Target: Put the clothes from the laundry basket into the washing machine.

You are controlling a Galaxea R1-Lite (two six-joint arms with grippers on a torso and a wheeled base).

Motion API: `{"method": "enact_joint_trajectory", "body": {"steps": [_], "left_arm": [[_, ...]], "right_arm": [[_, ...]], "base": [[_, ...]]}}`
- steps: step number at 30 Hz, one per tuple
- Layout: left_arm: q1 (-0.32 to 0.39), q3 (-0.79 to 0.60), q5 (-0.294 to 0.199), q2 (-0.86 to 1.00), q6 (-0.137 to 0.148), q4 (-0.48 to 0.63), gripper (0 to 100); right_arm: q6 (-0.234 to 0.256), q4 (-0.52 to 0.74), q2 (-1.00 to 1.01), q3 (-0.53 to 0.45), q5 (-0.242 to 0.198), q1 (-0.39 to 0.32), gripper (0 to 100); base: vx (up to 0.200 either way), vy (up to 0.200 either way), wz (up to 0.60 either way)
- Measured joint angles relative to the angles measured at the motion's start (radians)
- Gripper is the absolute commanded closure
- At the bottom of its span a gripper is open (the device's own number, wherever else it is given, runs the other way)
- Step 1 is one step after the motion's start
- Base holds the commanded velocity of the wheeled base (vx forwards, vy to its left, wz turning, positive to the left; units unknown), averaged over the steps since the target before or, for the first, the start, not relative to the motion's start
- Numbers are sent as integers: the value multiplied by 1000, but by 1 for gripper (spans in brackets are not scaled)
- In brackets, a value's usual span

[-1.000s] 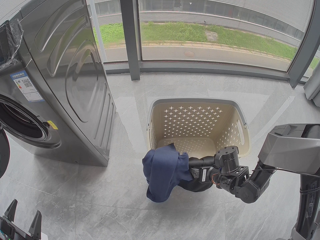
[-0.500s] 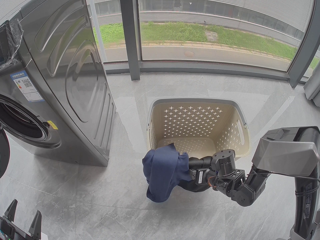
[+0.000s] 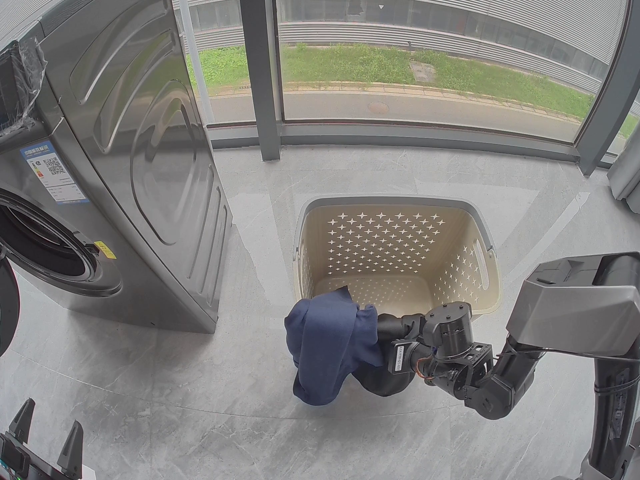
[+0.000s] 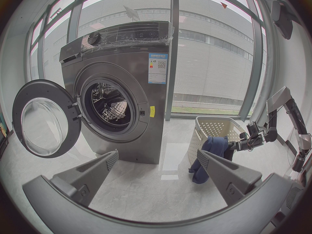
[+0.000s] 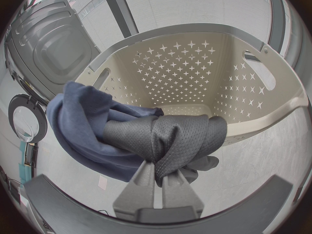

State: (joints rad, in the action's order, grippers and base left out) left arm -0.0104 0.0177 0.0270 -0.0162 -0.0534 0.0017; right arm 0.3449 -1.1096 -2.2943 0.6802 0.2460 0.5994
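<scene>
Right gripper (image 5: 158,172): shut tight on the clothes; a twist of grey mesh is pinched between its fingers
Clothes: a blue garment (image 3: 330,351) and a grey mesh garment (image 5: 175,134), bunched together; draped over the left part of the laundry basket's (image 3: 397,201) near rim, partly hanging outside, long axis drooping downward
Washing machine (image 3: 133,135): well apart, to the robot's left of the bundle; door (image 4: 44,117) swung open; drum mouth (image 4: 110,104) faces away from the basket
Left gripper (image 4: 156,153): low, fingers spread wide, empty; nearer the drum mouth
Coming move: probably a leftward carry round the machine's front corner
</scene>
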Motion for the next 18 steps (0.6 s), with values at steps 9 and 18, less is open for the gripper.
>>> {"method": "enact_joint_trajectory", "body": {"steps": [9, 18], "left_arm": [[0, 0, -1, 0, 0, 0, 0], [0, 0, -1, 0, 0, 0, 0]], "right_arm": [[0, 16, 180, -76, 1, 5, 100], [2, 4, 294, -140, 1, 13, 100]], "base": [[0, 0, 0], [0, 0, 0]]}}
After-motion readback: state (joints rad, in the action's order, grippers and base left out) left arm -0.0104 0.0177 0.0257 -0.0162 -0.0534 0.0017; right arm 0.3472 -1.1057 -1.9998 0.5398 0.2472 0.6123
